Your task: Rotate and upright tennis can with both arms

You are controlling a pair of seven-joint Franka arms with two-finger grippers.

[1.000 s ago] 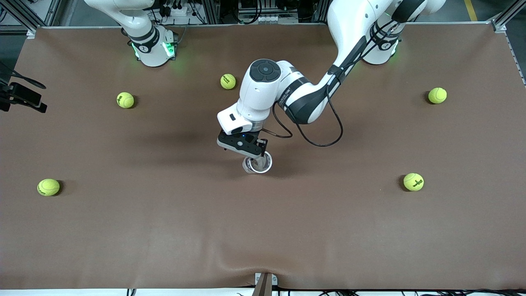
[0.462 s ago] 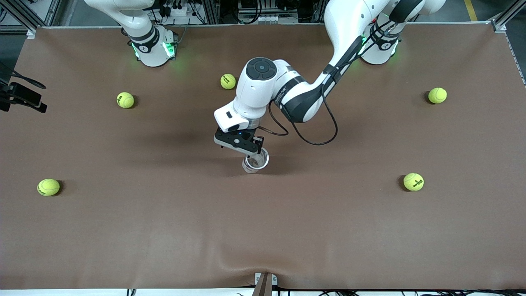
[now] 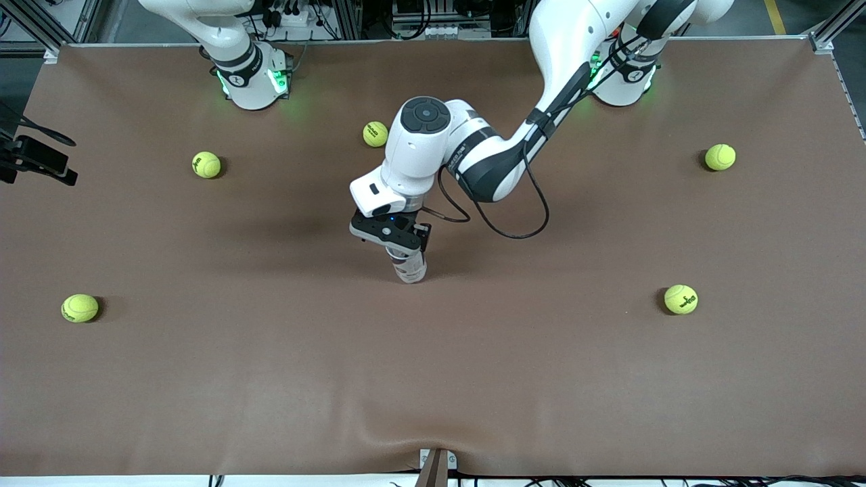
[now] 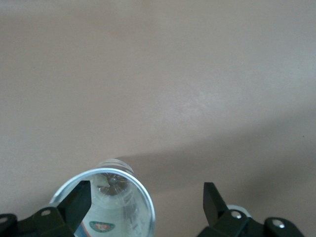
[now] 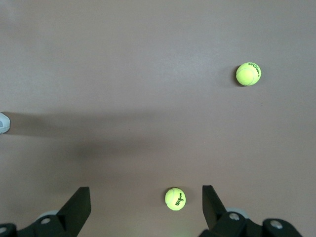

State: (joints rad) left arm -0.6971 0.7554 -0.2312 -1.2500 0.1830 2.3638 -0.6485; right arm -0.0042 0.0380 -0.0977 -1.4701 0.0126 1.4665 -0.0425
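Observation:
The tennis can (image 3: 410,268) stands about upright mid-table, a clear tube with a white label. Its top is hidden under my left gripper (image 3: 391,238) in the front view. The left wrist view looks down into the tennis can (image 4: 118,207) through its silvery rim. My left gripper (image 4: 146,191) is open: one finger overlaps the rim and the other stands well clear of it. I cannot tell whether the near finger touches the can. My right gripper (image 5: 144,196) is open and empty, high over the table. It is partly in the front view, at the edge, and that arm waits.
Several yellow tennis balls lie scattered: one (image 3: 375,134) between the bases, one (image 3: 206,164) and one (image 3: 80,308) toward the right arm's end, one (image 3: 720,157) and one (image 3: 680,299) toward the left arm's end. The right wrist view shows two balls (image 5: 175,199) (image 5: 248,74).
My left gripper has shifted a little and now covers the can's mouth, which showed open beside it earlier. The can looks straighter. Both grippers stayed open.

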